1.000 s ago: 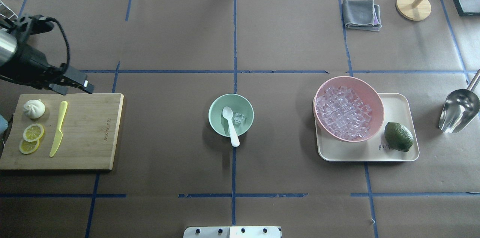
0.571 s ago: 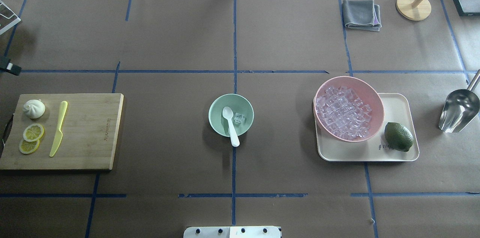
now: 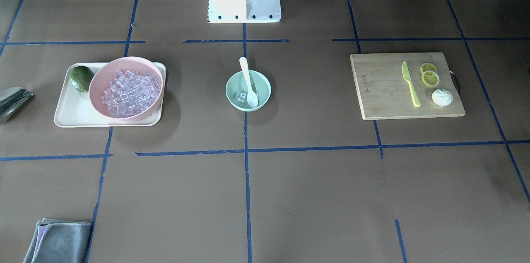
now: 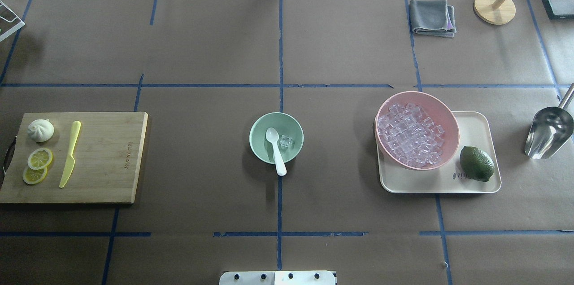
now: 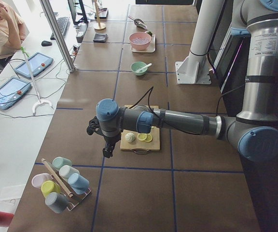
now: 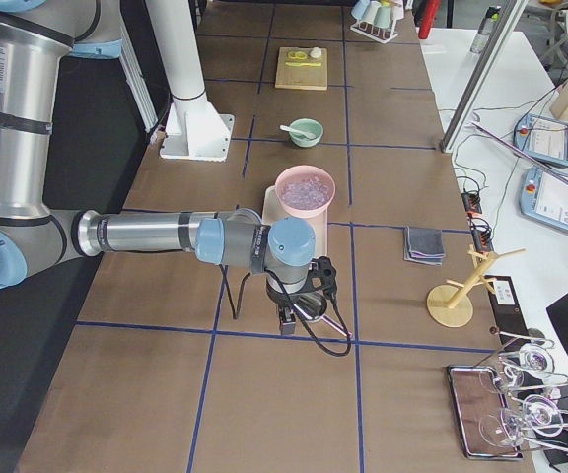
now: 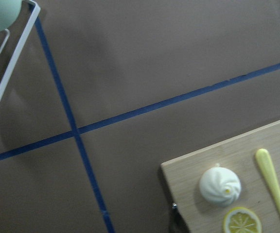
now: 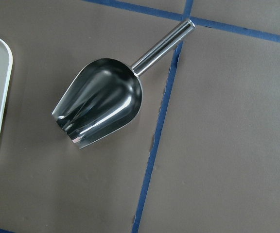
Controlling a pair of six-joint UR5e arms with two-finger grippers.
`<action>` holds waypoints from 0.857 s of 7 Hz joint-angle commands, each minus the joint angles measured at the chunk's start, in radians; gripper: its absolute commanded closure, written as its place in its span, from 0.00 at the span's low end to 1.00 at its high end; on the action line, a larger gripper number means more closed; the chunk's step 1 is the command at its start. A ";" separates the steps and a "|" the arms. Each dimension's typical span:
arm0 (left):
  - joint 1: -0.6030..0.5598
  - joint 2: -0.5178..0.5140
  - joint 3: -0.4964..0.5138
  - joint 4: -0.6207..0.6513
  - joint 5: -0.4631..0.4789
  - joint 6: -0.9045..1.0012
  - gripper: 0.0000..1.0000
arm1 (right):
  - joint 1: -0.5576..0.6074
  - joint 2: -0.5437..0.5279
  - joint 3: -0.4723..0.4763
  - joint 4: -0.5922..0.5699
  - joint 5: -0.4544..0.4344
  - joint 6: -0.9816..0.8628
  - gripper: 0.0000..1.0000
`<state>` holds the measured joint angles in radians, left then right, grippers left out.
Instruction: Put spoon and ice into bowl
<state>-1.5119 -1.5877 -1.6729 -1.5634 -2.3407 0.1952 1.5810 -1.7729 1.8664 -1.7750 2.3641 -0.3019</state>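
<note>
The mint-green bowl (image 4: 259, 141) stands at the table's middle, also in the front view (image 3: 233, 85). The white spoon (image 4: 276, 146) lies in it, scoop inside and handle over the near rim (image 3: 247, 74). A few clear ice cubes (image 4: 285, 142) lie in the bowl beside the scoop. Both grippers are outside the overhead and front views. The left gripper (image 5: 106, 149) hangs past the cutting board's outer end. The right gripper (image 6: 286, 320) hangs over the metal scoop. I cannot tell whether either is open or shut.
A pink bowl (image 4: 441, 116) full of ice sits on a cream tray (image 4: 477, 125) with a lime (image 4: 476, 164). A metal scoop (image 4: 548, 132) lies at the right edge. A cutting board (image 4: 107, 155) with a yellow-green knife (image 4: 70, 152), lemon slices and a bun is at left. A grey cloth (image 4: 432, 16) lies at the back.
The left arm has drawn back leftward from above the cutting board's corner and has left the overhead view. The bowl, spoon and ice have not moved.
</note>
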 commanded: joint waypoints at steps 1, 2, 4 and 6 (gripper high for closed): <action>-0.016 -0.026 0.005 0.136 -0.020 -0.041 0.00 | 0.014 0.004 0.014 -0.032 -0.003 0.000 0.00; -0.017 -0.008 -0.001 0.137 -0.019 -0.060 0.00 | 0.014 0.004 0.010 -0.030 0.000 0.006 0.00; -0.021 0.064 -0.030 0.125 -0.017 -0.050 0.00 | 0.014 -0.002 0.013 -0.023 0.003 0.004 0.00; -0.019 0.144 -0.083 0.112 -0.021 -0.057 0.00 | 0.013 0.010 -0.066 -0.020 -0.005 0.001 0.00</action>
<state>-1.5315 -1.4879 -1.7239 -1.4437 -2.3561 0.1424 1.5944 -1.7700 1.8501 -1.7975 2.3593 -0.2996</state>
